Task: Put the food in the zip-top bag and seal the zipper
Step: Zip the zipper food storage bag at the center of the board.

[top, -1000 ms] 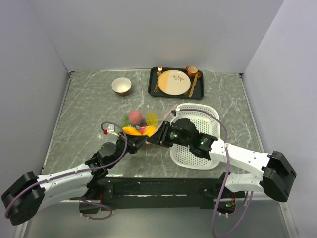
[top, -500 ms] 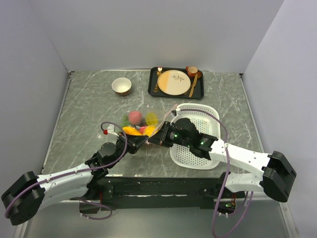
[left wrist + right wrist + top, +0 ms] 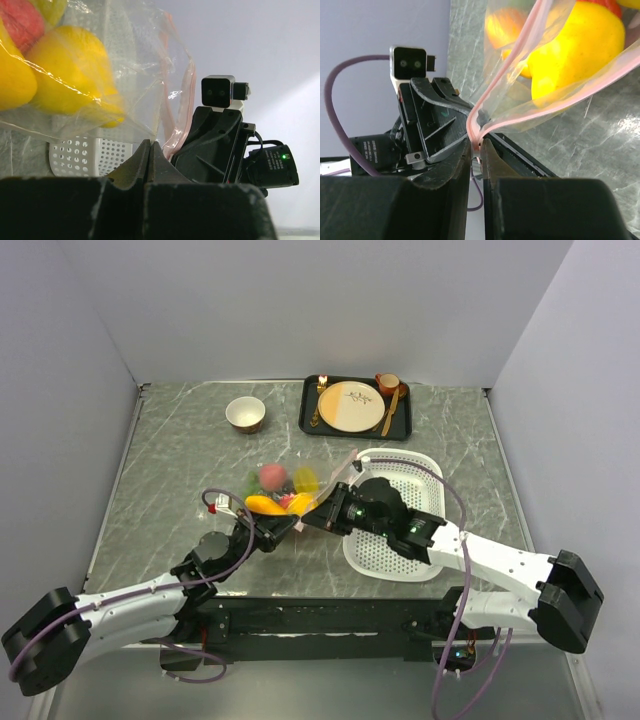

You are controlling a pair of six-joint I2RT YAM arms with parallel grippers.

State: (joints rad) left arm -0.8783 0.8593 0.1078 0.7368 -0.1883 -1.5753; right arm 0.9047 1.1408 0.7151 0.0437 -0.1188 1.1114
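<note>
The clear zip-top bag (image 3: 288, 486) lies mid-table with the food inside: pink peach (image 3: 270, 476), yellow pieces (image 3: 305, 478), an orange piece (image 3: 263, 504), green grapes (image 3: 252, 481). My left gripper (image 3: 283, 525) is shut on the bag's near corner; in the left wrist view its jaws (image 3: 151, 145) pinch clear film below a yellow fruit (image 3: 75, 75). My right gripper (image 3: 316, 519) is shut on the pale pink zipper (image 3: 507, 75) end, jaws (image 3: 479, 145) clamped on the strip. The bag mouth gapes open beyond that.
A white perforated basket (image 3: 420, 472) sits under my right arm at right. A dark tray (image 3: 357, 406) with plate, cutlery and cup stands at the back. A small bowl (image 3: 245, 413) sits back left.
Both grippers have shifted slightly, the left a little forward and right, lifting the bag's near edge; the left grip is unchanged, and the right has closed on the bag.
</note>
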